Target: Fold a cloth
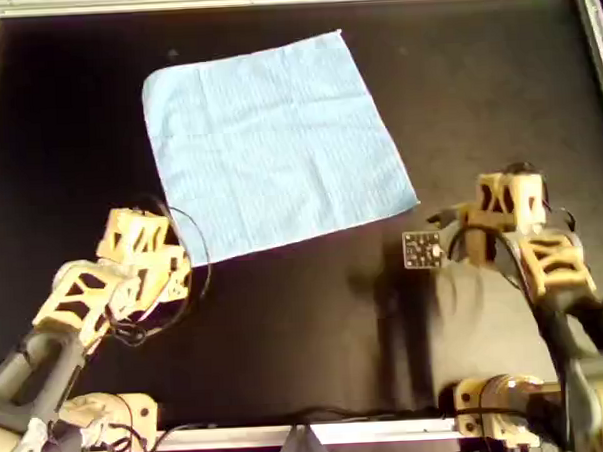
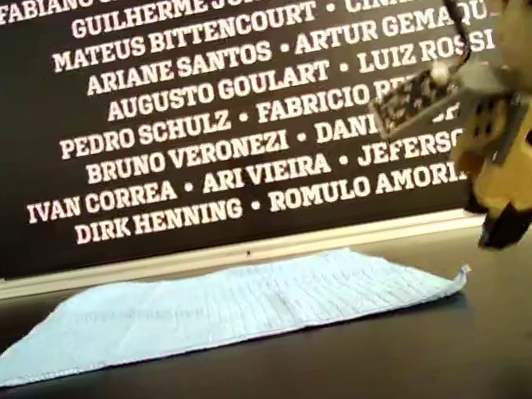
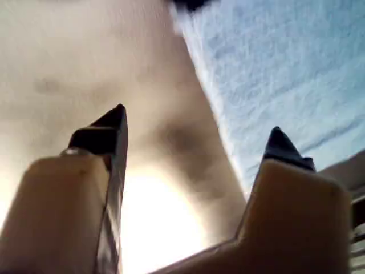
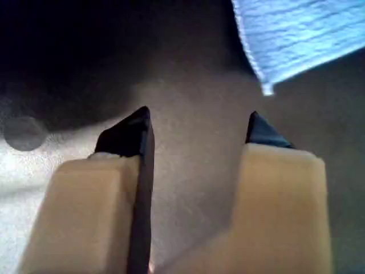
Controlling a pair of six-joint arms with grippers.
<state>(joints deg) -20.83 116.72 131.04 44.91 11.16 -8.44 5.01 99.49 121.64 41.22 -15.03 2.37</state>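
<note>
The cloth (image 1: 273, 142) lies flat and unfolded, left gripper (image 3: 197, 134) and right gripper (image 4: 197, 123) both wide and empty (neither touching it), so each looks due to take a near corner.

Exhibition stand (wall of names (image 2: 229, 94), framed table (image 1: 286, 327))

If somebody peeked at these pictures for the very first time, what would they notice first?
First, the big light blue square fabric cloth, lying flat and unfolded on the black table, towards the overhead view's top. Next, two tan robot arms waiting near its lower corners: the left gripper at the overhead view's lower left and the right gripper at its right, both open and holding nothing. Behind, the exterior view shows a dark wall of white names.
</note>
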